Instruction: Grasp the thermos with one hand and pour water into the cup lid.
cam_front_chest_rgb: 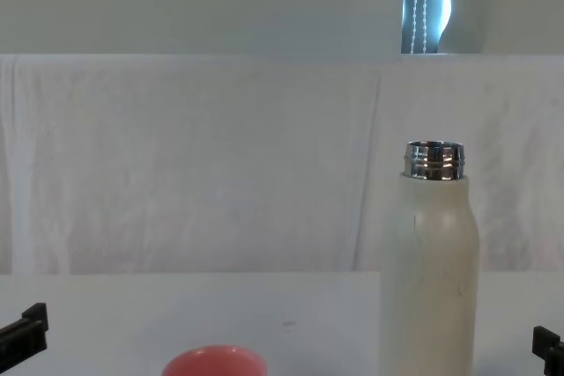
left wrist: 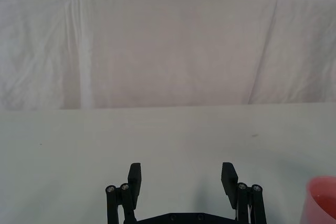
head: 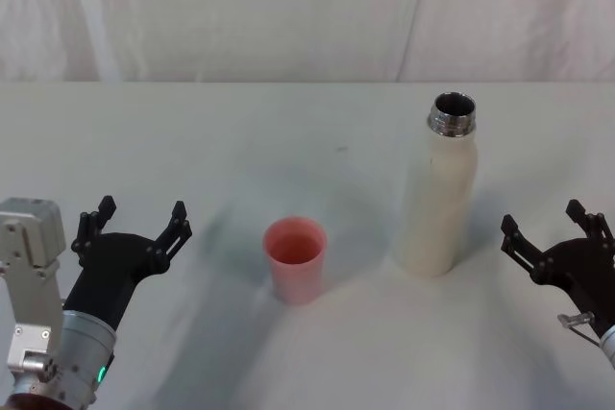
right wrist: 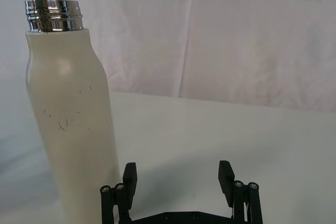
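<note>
Both grippers hang with jaws spread wide and nothing between them: the left gripper point(head: 134, 222) low at the table's point(head: 192, 132) left, the right gripper point(head: 555, 229) at its right. Between them, the uncapped thermos point(head: 440, 201) stands upright near the right gripper, with the pink cup lid point(head: 295, 258) upright just to its left, apart from it.

The thermos point(head: 440, 189) stands uncapped right of the cup lid point(head: 295, 258) — left hand point(head: 137, 217) and right hand point(head: 554, 221) spread wide.

A white table point(head: 192, 132) carries the upright thermos point(head: 440, 194) and cup lid point(head: 296, 258).
</note>
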